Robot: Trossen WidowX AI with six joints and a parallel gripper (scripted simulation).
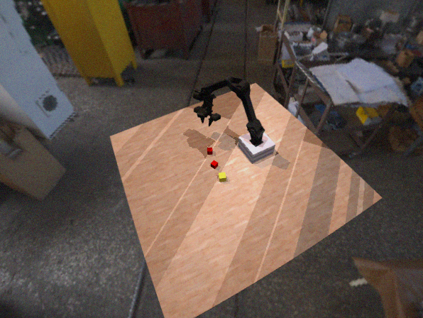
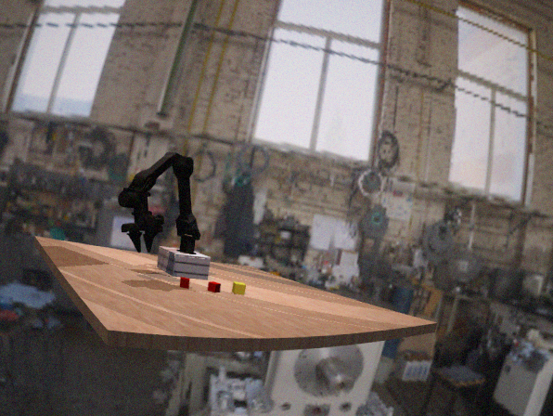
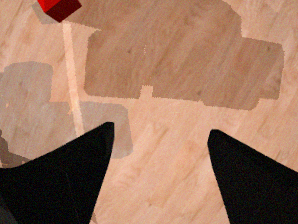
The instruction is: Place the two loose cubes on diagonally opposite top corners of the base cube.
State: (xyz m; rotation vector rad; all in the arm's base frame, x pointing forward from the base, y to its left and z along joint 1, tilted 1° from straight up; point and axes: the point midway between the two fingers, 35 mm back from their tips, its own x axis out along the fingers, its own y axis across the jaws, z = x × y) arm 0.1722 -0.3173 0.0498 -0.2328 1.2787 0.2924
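Observation:
A red cube [image 1: 209, 150] [image 2: 185, 282] lies on the table, the nearer of two red ones to the gripper in the top view. A second red cube [image 1: 214, 164] [image 2: 213, 287] lies turned between it and a yellow cube [image 1: 222, 177] [image 2: 238, 288]. All three stand apart in a loose row. One red cube [image 3: 61, 9] shows at the top left edge of the wrist view; which one I cannot tell. My gripper [image 1: 206, 124] [image 2: 143, 252] [image 3: 162, 133] is open and empty, pointing down above the table, away from the cubes. The yellow cube is outside the wrist view.
The arm's white and grey base block [image 1: 256, 152] [image 2: 184, 264] stands on the wooden table [image 1: 199, 248] [image 2: 278, 325], close to the row of cubes. Shadows of the arm fall across the wood beneath the gripper. The table's edges drop off on all sides.

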